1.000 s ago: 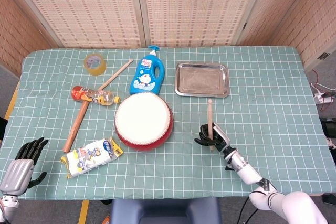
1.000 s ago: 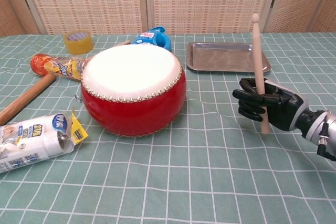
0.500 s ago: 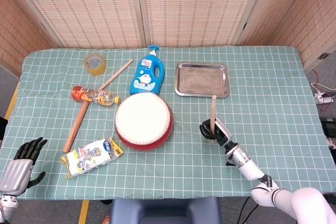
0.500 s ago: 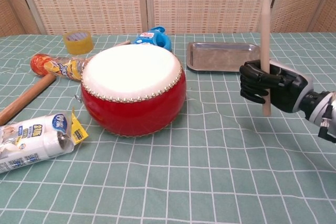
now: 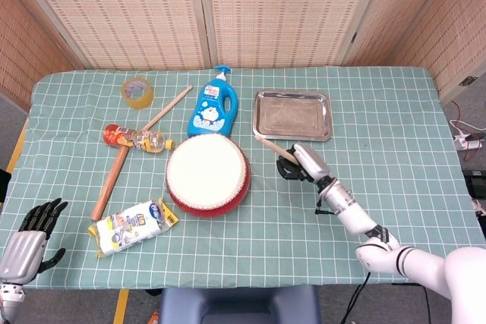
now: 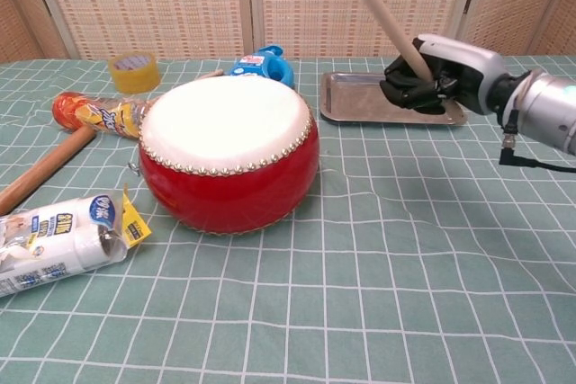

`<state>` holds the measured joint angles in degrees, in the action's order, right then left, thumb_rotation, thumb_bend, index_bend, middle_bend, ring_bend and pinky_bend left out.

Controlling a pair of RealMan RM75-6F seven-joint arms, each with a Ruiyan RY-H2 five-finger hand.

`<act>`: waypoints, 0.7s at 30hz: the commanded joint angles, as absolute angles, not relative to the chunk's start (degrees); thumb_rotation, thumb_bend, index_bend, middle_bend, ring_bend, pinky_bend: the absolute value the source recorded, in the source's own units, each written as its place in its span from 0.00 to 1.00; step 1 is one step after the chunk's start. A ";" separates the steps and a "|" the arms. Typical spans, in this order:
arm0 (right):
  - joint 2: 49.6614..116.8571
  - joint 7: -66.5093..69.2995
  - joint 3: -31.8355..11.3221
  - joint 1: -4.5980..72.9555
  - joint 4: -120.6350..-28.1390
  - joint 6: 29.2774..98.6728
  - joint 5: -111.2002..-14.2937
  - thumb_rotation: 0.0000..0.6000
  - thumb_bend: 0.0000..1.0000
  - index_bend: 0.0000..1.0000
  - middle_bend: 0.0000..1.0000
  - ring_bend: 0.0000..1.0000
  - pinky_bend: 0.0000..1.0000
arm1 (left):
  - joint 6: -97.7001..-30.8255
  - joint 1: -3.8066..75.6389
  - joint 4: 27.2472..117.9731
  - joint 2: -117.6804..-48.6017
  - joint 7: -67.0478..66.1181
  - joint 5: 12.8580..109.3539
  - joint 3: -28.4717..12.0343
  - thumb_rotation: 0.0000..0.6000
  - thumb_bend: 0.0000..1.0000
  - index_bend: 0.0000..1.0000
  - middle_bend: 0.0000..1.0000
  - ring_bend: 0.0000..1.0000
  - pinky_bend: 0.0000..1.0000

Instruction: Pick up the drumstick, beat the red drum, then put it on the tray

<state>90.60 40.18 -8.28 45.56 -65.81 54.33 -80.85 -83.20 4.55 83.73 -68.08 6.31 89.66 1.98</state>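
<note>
**Right hand raised with the drumstick, beside the red drum**

Your right hand (image 6: 430, 78) is closed around the lower part of the drumstick (image 6: 378, 8), its dark fingers (image 6: 402, 92) wrapped about the shaft. In the chest view the stick slants up and to the left from the fist, its rounded tip near the top of the picture, above the gap between drum and tray. The hand hangs clear of the cloth, in front of the near edge of the metal tray (image 6: 355, 96). In the head view the same hand (image 5: 298, 165) lies between the red drum (image 5: 207, 174) and the tray (image 5: 292, 115), and the stick's free end (image 5: 266, 143) points toward the drum's upper right rim without touching the white skin.

The red drum (image 6: 229, 150) stands upright on the green checked tablecloth (image 6: 378, 294), near the table's middle.

Your left hand (image 5: 30, 237) hovers over the near left corner of the table, holding nothing, its fingers spread apart and extended. It appears in the head view only.

Other items: a blue bottle (image 5: 213, 104) lying behind the drum; a roll of yellow tape (image 5: 137, 91); a second wooden stick (image 5: 167, 108) beside the tape; a thick wooden rod (image 5: 111, 180); a small orange bottle (image 5: 137, 139) lying across the rod's upper end; a white packet (image 5: 133, 223) at the near left.
</note>
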 commanded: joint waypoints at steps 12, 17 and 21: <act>95.65 -31.74 -10.89 62.36 -67.13 48.27 -57.41 1.00 1.00 1.00 1.00 1.00 1.00 | -83.77 3.87 82.25 -68.45 7.93 89.60 2.28 1.00 0.23 0.07 0.00 0.00 0.00; 96.16 -40.64 -8.03 63.67 -65.40 48.79 -59.18 1.00 1.00 1.00 1.00 1.00 1.00 | -83.71 3.81 81.60 -68.61 8.56 89.57 2.32 1.00 0.23 0.07 0.00 0.00 0.00; 96.02 -42.47 -8.67 63.14 -66.63 50.20 -58.22 1.00 1.00 1.00 1.00 1.00 1.00 | -83.56 3.85 81.18 -68.85 8.94 89.55 2.33 1.00 0.23 0.07 0.00 0.00 0.00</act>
